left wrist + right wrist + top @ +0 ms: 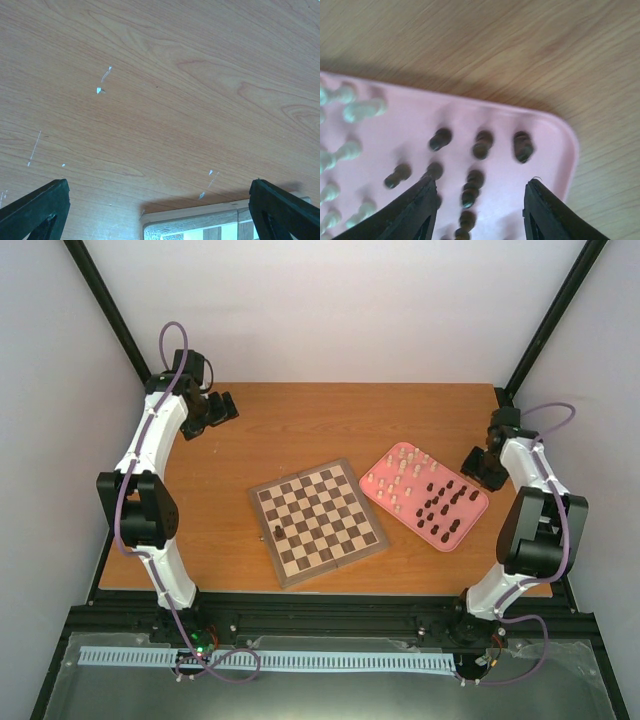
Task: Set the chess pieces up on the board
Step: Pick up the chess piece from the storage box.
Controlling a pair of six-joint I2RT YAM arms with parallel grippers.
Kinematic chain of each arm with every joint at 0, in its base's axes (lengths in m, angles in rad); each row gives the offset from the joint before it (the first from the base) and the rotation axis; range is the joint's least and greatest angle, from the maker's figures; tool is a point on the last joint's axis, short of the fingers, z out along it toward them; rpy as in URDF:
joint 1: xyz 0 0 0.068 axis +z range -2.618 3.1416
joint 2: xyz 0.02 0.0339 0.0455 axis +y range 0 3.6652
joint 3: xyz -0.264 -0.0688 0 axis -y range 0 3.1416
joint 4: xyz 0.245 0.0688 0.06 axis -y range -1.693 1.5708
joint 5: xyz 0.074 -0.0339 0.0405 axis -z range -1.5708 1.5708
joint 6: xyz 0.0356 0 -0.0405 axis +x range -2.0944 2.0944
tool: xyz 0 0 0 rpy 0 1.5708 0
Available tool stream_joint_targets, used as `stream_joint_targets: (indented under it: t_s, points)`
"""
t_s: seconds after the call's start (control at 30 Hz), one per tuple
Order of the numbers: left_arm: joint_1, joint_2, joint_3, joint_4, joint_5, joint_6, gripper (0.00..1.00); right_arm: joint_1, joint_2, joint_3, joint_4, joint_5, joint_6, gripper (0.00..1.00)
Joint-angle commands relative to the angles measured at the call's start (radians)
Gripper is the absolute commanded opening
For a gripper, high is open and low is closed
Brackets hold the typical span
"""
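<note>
- Your right hand [480, 200]: fingers partly apart, holding nothing, over the dark chess pieces [480, 145] in the pink tray [555, 145], just right of the board [320, 520].
- Your left hand [160, 210]: fingers wide, holding nothing, above the bare bench [165, 100] past the board's far-left corner.
- One dark piece [277, 531]: upright on the board, near its left edge.

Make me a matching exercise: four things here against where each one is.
1. board
2. lone dark piece
3. cream pieces
4. left gripper

A. in the pink tray
B. open, over bare table at far left
C. middle of the table
D. standing on the board

Pairs: 1-C, 2-D, 3-A, 4-B
</note>
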State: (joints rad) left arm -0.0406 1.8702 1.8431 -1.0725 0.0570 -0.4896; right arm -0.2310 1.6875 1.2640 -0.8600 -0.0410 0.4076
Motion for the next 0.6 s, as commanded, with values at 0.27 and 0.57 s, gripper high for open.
stream_joint_targets:
  t_s: [0.27, 0.57]
  points:
    - [-0.004, -0.01, 0.037, -0.021, 0.011, 0.021, 1.0, 0.145, 0.04, -0.037, -0.004, -0.028, 0.05, 0.48]
    - [-0.003, -0.022, 0.005, -0.012, 0.002, 0.021, 1.0, 0.144, 0.042, -0.079, -0.015, -0.017, 0.068, 0.44]
